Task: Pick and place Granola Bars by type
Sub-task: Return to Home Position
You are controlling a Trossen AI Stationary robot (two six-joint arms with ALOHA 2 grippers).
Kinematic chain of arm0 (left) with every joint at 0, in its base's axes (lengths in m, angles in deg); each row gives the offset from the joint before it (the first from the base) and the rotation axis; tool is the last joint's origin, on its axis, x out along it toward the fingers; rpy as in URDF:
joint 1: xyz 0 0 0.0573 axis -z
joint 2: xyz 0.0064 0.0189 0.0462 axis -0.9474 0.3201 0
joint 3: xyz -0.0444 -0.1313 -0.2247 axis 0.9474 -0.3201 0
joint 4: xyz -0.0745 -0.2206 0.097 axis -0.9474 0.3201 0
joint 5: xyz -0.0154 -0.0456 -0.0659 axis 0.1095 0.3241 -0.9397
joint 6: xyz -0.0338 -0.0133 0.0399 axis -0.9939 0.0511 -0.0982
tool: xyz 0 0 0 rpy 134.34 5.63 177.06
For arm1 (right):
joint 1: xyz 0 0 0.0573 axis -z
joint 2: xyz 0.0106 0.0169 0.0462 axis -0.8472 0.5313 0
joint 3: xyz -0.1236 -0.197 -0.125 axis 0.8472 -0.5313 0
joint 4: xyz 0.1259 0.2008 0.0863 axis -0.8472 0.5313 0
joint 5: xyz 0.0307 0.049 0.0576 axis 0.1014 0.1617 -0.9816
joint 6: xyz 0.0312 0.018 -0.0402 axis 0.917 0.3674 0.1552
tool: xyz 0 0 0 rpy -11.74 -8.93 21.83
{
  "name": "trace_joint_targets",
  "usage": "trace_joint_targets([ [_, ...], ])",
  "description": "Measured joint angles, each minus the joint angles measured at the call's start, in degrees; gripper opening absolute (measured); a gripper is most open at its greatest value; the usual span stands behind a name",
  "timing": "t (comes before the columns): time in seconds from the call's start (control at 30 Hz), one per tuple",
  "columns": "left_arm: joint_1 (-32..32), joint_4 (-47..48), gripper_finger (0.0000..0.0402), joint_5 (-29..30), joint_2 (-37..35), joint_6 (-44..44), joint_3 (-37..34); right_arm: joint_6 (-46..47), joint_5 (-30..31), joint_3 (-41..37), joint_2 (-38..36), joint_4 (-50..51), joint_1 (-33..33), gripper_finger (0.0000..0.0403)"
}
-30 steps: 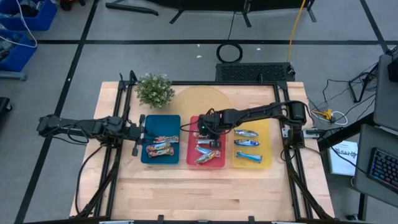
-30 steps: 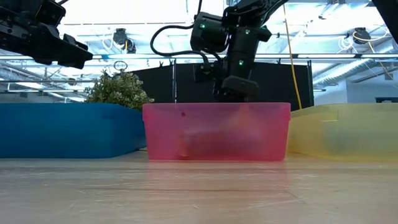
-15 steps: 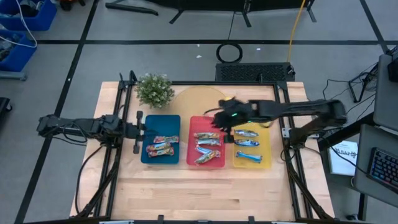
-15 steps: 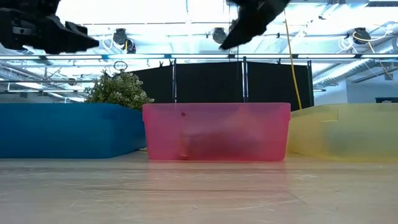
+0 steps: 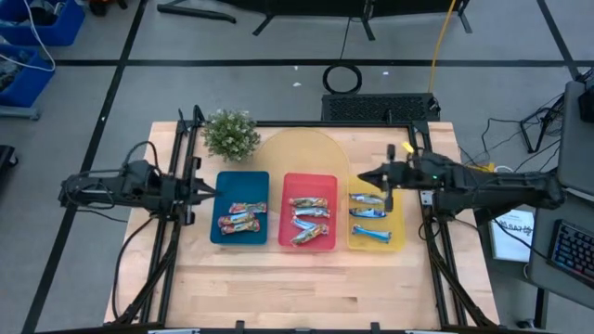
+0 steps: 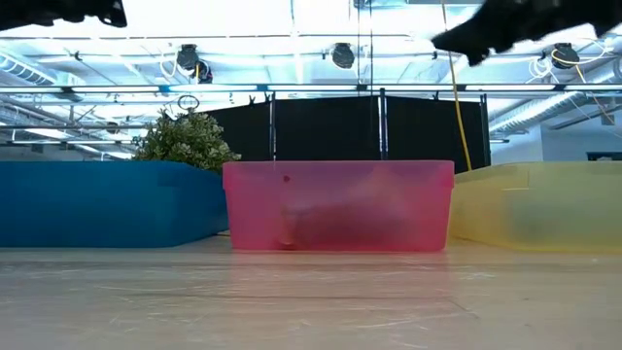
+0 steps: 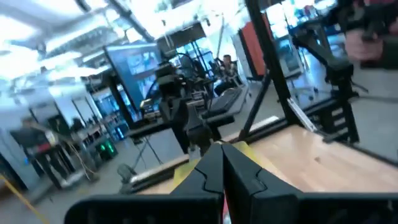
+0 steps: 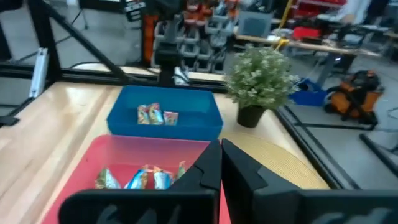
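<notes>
Granola Bars (image 5: 308, 220) are found in the blue bin (image 5: 227, 185), red bin (image 5: 306, 182) and yellow bin (image 5: 397, 243). Left gripper (image 5: 206, 193) is held beside the blue bin, right gripper (image 5: 368, 176) over the yellow bin. Both are closed and empty.

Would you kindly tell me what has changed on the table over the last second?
The right gripper rose from the red bin and pulled back rightward; it is now shut, near the far edge of the yellow bin. The left gripper, also shut, drew back leftward from the blue bin. The Granola Bars and all three bins stayed put.
</notes>
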Motion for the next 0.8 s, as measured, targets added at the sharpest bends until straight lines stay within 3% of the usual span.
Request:
trace_joint_targets([
  [0.23,-0.99,1.85,0.0002,1.87,2.6,-7.9,-0.16,0.41,1.13,-9.75,-12.42,-2.06,-2.99,0.0],
  [0.37,-0.18,4.82,0.0002,2.37,1.28,-8.88,-0.15,2.47,6.06,-12.18,-17.19,-2.34,-4.67,0.0],
  [0.53,0.47,8.51,0.0001,5.89,0.21,-6.13,-1.39,1.97,6.15,-15.48,-20.36,-3.23,-6.98,0.0],
  [0.7,-0.11,0.3,0.0001,-2.08,0.8,-1.18,-7.58,-0.2,6.19,-19.83,-20.78,-8.71,-8.17,0.0],
  [0.8,-0.77,-1.16,0.0001,-3.77,0.86,-1.96,-9.59,-0.94,6.19,-21.57,-20.82,-10.95,-8.17,0.0],
])
